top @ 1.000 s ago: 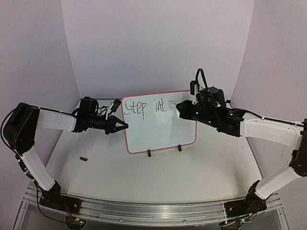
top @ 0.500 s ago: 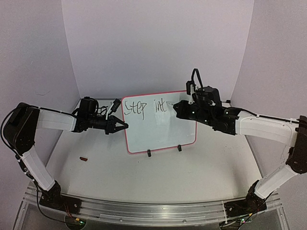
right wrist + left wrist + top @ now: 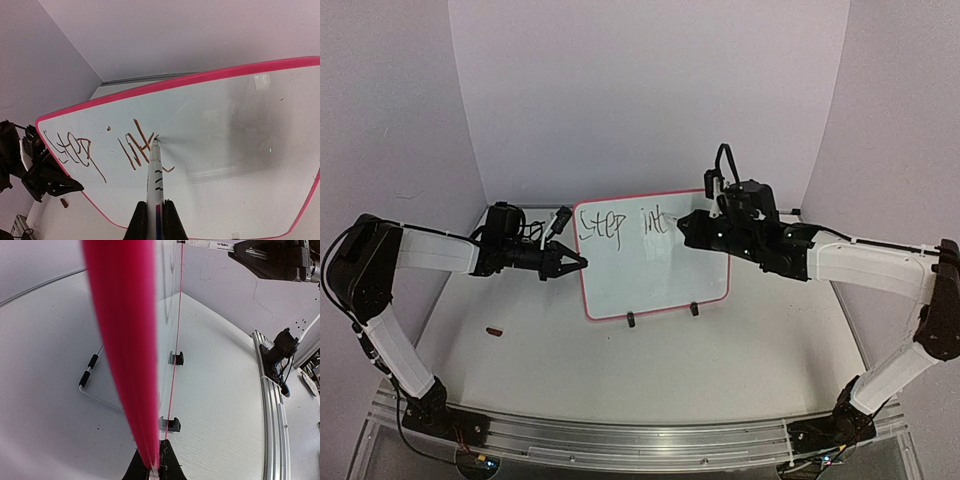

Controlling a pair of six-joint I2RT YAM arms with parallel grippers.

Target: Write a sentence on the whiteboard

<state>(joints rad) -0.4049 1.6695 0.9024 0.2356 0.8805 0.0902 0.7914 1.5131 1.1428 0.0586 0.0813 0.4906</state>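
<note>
1. A small dark red piece [image 3: 495, 330] lies well off the whiteboard's [image 3: 660, 275] near-left corner.
2. The whiteboard stands propped on the table [image 3: 620, 390], black clips [image 3: 630, 320] on its lower edge.
3. The left gripper [image 3: 577, 263] is clamped on the whiteboard's left edge.
4. The right gripper [image 3: 685, 222] grips a marker [image 3: 156, 170], its tip touching the whiteboard.
5. The sentence [image 3: 603, 225], "Step int", runs along the whiteboard's top.

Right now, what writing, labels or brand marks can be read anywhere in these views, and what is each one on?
"Step int": the sentence, handwritten and unfinished, along the top of the whiteboard.
Dark print on the barrel of the marker: too small and blurred to read in either wrist view.
No other text, number or brand mark is readable on the arms, the table or the walls.
</note>
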